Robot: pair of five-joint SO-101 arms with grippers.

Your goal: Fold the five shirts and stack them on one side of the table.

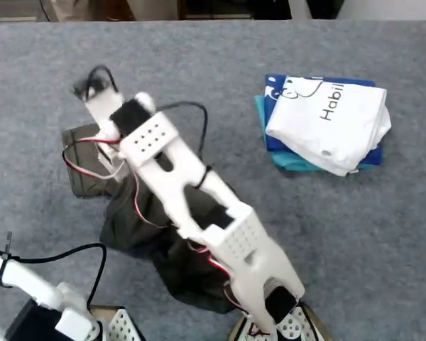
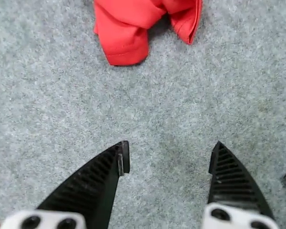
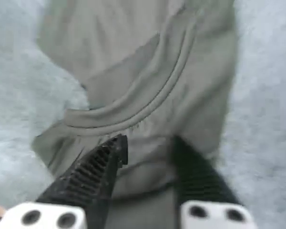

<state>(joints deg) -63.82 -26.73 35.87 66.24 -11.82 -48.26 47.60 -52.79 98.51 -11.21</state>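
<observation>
An olive-green shirt (image 1: 82, 167) lies crumpled left of centre, its darker bulk (image 1: 163, 263) trailing toward the front edge. My right arm (image 1: 192, 192) stretches across it from the front. In the right wrist view my right gripper (image 3: 150, 148) hovers above the shirt (image 3: 148, 71) just below its collar seam, fingers opening with no cloth between them. A red shirt (image 2: 128, 28) lies crumpled on the grey mat ahead of my left gripper (image 2: 170, 155), which hangs open over bare mat. A folded stack (image 1: 326, 121) of white, blue and teal shirts rests at the far right.
Grey felt (image 1: 355, 241) covers the whole table. My left arm (image 1: 42, 298) sits at the front left corner with a black cable looping by it. Red and black wires run along the right arm. Bare felt lies between the olive shirt and the stack.
</observation>
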